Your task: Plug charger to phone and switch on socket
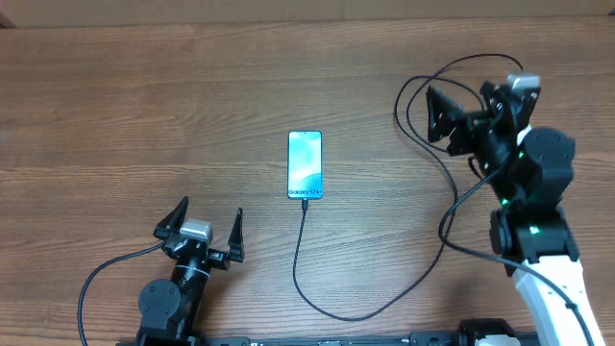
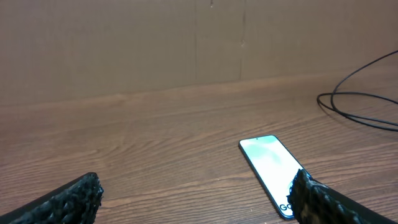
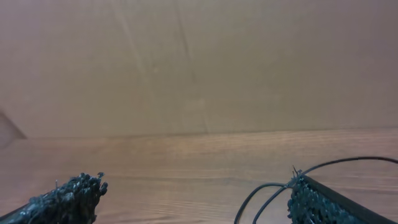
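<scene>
The phone (image 1: 305, 164) lies flat mid-table, its blue-teal screen up; in the left wrist view the phone (image 2: 269, 163) sits ahead and to the right. The charger (image 1: 430, 273), a thin black cable, runs from the phone's near edge, loops toward me, then climbs right into coils at the back right. My left gripper (image 1: 204, 227) hovers open near the front edge, left of the phone, with nothing in it (image 2: 196, 200). My right gripper (image 1: 462, 104) hovers open over the coils; the charger (image 3: 266, 196) passes by its right finger (image 3: 318, 203). The socket is out of view.
A brown cardboard wall (image 2: 186, 43) closes the far side of the wooden table (image 1: 144, 115). The charger's coils (image 2: 364, 107) lie at the back right. The arms' own black leads trail at the near edge (image 1: 96, 279).
</scene>
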### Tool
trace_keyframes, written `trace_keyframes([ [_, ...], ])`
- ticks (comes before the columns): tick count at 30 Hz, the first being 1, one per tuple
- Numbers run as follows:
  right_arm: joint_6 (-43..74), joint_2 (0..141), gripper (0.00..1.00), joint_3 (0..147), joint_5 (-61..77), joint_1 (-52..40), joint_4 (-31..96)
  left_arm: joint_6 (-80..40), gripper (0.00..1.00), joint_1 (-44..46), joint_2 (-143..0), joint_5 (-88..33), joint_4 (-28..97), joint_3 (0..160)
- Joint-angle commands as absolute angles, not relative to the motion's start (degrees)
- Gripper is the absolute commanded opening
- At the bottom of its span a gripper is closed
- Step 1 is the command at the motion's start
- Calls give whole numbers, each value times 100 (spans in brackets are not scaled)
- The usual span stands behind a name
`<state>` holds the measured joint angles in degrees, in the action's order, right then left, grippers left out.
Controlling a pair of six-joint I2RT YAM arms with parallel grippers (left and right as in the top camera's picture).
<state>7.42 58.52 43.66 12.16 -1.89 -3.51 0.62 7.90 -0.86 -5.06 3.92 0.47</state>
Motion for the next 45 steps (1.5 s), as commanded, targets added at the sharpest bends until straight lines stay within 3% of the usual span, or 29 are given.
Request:
trace_keyframes([
  [1, 694, 5417, 100, 4012, 1256, -226, -683, 174, 100, 829, -25, -447, 414, 27],
  [18, 543, 3614, 100, 1345, 1146, -224, -2668, 174, 99, 829, -25, -449, 414, 27],
  [27, 552, 2589, 100, 364, 1109, -224, -2766, 174, 99, 829, -25, -447, 414, 27],
  [30, 550, 2147, 100, 21, 1114, -224, -2670, 174, 99, 829, -25, -449, 414, 27],
  [43, 567, 257, 100, 45, 1118, -224, 386, 174, 99, 829, -25, -447, 414, 27],
  [45, 569, -1, 100, 45, 1105, -228, 360, 174, 100, 829, -25, -447, 414, 27],
])
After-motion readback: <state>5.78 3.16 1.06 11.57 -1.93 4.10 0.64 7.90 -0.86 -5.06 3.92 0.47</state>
